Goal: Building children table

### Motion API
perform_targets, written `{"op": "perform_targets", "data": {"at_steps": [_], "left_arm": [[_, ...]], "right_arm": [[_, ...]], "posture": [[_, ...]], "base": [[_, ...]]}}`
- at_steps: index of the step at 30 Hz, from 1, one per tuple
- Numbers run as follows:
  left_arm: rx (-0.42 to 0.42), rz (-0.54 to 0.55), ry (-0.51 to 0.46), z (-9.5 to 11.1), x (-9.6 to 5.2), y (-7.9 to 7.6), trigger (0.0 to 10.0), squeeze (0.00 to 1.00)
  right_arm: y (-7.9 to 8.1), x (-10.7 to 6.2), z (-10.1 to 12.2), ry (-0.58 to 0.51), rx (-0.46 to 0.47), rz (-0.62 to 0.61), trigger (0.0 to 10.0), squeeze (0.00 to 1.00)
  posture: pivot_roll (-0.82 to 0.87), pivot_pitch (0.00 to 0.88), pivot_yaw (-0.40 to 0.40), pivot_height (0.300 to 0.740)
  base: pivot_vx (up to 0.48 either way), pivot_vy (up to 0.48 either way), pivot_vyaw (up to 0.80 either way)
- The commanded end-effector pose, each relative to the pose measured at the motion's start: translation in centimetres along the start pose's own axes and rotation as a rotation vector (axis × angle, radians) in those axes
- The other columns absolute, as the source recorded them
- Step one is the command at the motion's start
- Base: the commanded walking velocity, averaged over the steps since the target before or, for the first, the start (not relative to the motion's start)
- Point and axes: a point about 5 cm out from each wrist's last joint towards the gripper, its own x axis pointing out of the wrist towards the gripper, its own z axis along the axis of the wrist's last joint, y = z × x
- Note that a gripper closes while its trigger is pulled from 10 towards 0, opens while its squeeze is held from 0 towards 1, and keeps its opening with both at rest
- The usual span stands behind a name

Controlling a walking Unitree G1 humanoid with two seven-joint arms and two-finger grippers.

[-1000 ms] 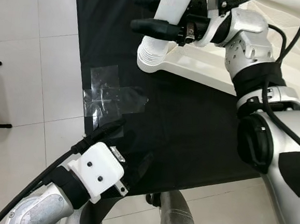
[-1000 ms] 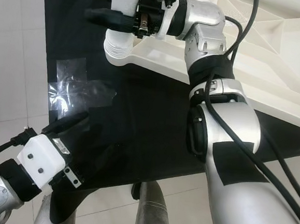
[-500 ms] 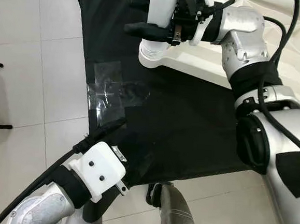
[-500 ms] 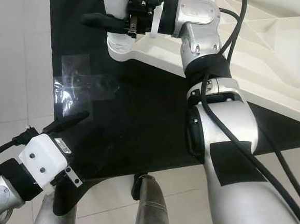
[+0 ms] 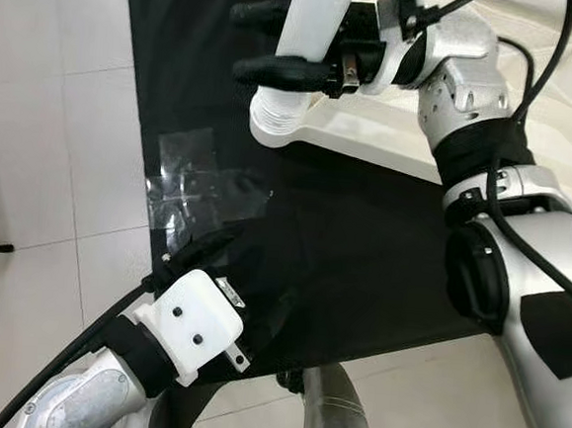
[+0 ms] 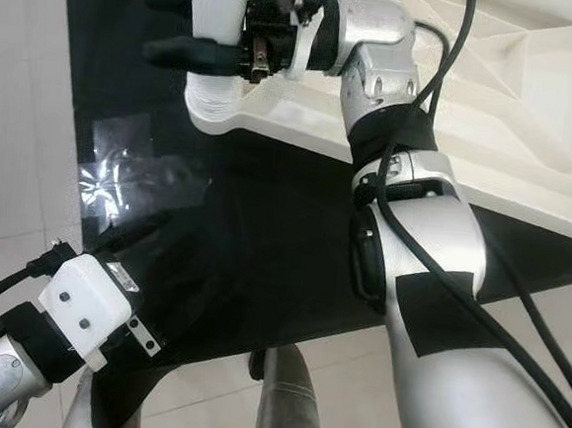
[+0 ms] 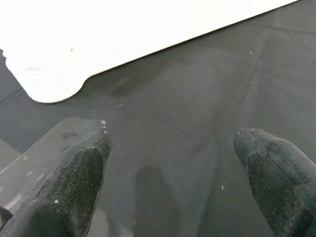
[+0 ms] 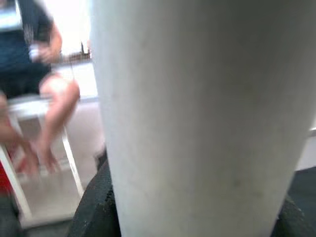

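My right gripper [image 5: 255, 41] is shut on a white table leg [image 5: 316, 18] and holds it nearly upright. The leg's ribbed lower end [image 6: 213, 109] stands at the rounded corner of the white tabletop [image 5: 400, 144], which lies underside up on a black cloth [image 5: 362, 250]. In the right wrist view the leg [image 8: 197, 113] stands close between the black fingers [image 8: 96, 207]. My left gripper [image 7: 173, 182] hangs open low over the cloth, near its front left edge, with nothing between its fingers [image 7: 74, 182]. The tabletop's corner [image 7: 54, 79] lies ahead of it.
Clear tape [image 5: 194, 182] is stuck across the cloth's left edge. Pale floor tiles [image 5: 43, 155] lie to the left and in front. The tabletop's ribbed underside [image 6: 544, 86] spreads to the far right. A person [image 8: 34, 74] sits on a white stool beyond the leg.
The leg in my right gripper has tilted and shifted slightly left over the tabletop's corner. The view has shifted a little. My left gripper has stayed where it was.
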Motion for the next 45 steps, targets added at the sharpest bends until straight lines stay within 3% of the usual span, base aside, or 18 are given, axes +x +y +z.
{"op": "perform_targets", "data": {"at_steps": [1, 6, 9, 17, 22, 29, 31, 32, 34, 35, 36, 37, 39, 43, 45], "left_arm": [[-0.011, -0.008, 0.008, 0.1, -0.3, -0.4, 10.0, 0.0], [-0.009, -0.006, 0.009, 0.1, -0.2, -0.3, 10.0, 0.0], [-0.006, -0.007, 0.008, 0.2, -0.1, -0.3, 10.0, 0.0], [-0.004, -0.007, 0.008, 0.2, -0.1, -0.3, 10.0, 0.0], [-0.001, -0.009, 0.007, 0.2, 0.0, -0.3, 10.0, 0.0], [0.0, -0.009, 0.006, 0.3, 0.0, -0.3, 10.0, 0.0], [0.001, -0.01, 0.006, 0.3, 0.0, -0.2, 10.0, 0.0], [0.002, -0.013, 0.006, 0.3, 0.1, -0.3, 10.0, 0.0], [0.002, -0.013, 0.006, 0.3, 0.1, -0.3, 10.0, 0.0], [0.003, -0.014, 0.006, 0.3, 0.1, -0.2, 10.0, 0.0], [0.003, -0.014, 0.006, 0.3, 0.1, -0.2, 10.0, 0.0], [0.004, -0.015, 0.006, 0.3, 0.1, -0.2, 10.0, 0.0], [0.004, -0.017, 0.007, 0.3, 0.1, -0.2, 10.0, 0.0], [0.005, -0.019, 0.006, 0.3, 0.1, -0.2, 10.0, 0.0], [0.008, -0.021, 0.008, 0.3, 0.1, -0.2, 10.0, 0.0]], "right_arm": [[0.8, 0.2, -2.2, -0.033, 0.156, 0.04, 10.0, 0.0], [1.6, 0.5, -3.1, -0.046, 0.207, 0.082, 10.0, 0.0], [2.4, 0.5, -4.2, 0.015, 0.199, 0.121, 10.0, 0.0], [2.5, 0.4, -4.6, 0.057, 0.179, 0.113, 10.0, 0.0], [1.7, 0.3, -4.9, 0.116, 0.141, 0.032, 10.0, 0.0], [0.8, 0.0, -4.2, 0.112, 0.119, -0.092, 10.0, 0.0], [0.4, -0.2, -3.5, 0.067, 0.127, -0.117, 10.0, 0.0], [0.0, -1.1, -0.8, -0.15, 0.185, -0.072, 10.0, 0.0], [0.0, -1.1, -0.8, -0.15, 0.185, -0.072, 10.0, 0.0], [-0.1, -1.4, 0.3, -0.241, 0.204, -0.049, 10.0, 0.0], [-0.1, -1.4, 0.3, -0.241, 0.204, -0.049, 10.0, 0.0], [-0.3, -1.9, 1.2, -0.337, 0.231, -0.047, 10.0, 0.0], [-0.6, -2.1, 1.9, -0.4, 0.242, -0.074, 10.0, 0.0], [-1.0, -2.2, 2.3, -0.422, 0.228, -0.141, 10.0, 0.0], [-1.9, -1.9, 2.0, -0.335, 0.138, -0.324, 10.0, 0.0]], "posture": [[0.19, 0.571, -0.138, 0.74], [0.19, 0.568, -0.134, 0.74], [0.19, 0.566, -0.131, 0.74], [0.19, 0.565, -0.131, 0.74], [0.19, 0.566, -0.132, 0.74], [0.19, 0.565, -0.133, 0.74], [0.19, 0.565, -0.133, 0.74], [0.19, 0.565, -0.134, 0.74], [0.19, 0.565, -0.134, 0.74], [0.19, 0.565, -0.134, 0.74], [0.19, 0.565, -0.134, 0.74], [0.19, 0.558, -0.13, 0.74], [0.19, 0.555, -0.128, 0.74], [0.19, 0.555, -0.128, 0.74], [0.2, 0.542, -0.12, 0.74]], "base": [[0.0, 0.0, 0.0], [0.0, 0.0, 0.0], [0.0, 0.0, 0.0], [0.0, 0.0, 0.0], [0.0, 0.0, 0.0], [0.0, 0.0, 0.0], [0.0, 0.0, 0.0], [0.0, 0.0, 0.0], [0.0, 0.0, 0.0], [0.0, 0.0, 0.0], [0.0, 0.0, 0.0], [0.0, 0.0, 0.0], [0.0, 0.0, 0.0], [0.0, 0.0, 0.0], [0.0, 0.0, 0.0]]}}
